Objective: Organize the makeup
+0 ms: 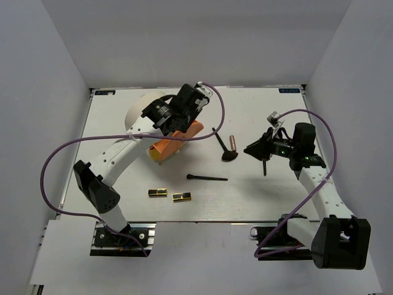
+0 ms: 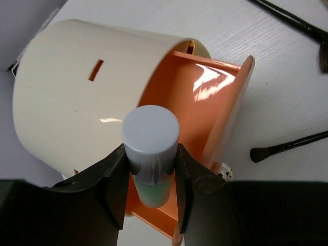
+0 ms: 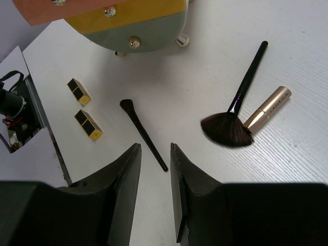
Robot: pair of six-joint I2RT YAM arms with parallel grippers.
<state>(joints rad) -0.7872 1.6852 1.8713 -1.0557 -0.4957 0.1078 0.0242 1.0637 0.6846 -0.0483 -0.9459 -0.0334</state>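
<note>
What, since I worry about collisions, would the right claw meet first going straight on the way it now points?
Probably the slim black brush: its handle end lies in line with the gap of the open right claw. Depth is unclear, so it could land on bare table beside it.

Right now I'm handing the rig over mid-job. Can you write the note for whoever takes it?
Left end effector: shut on the tube (lavender cap, green body), held over the orange compartment of the cream organizer; not yet released.
Right end effector: open, empty, above the table near the slim brush.
On the table: fan brush with the rose-gold lipstick beside its bristles, the slim brush, and two gold-and-black cases side by side.
Done: tube picked up.
Left: drop the tube in, then put away those five items.
</note>
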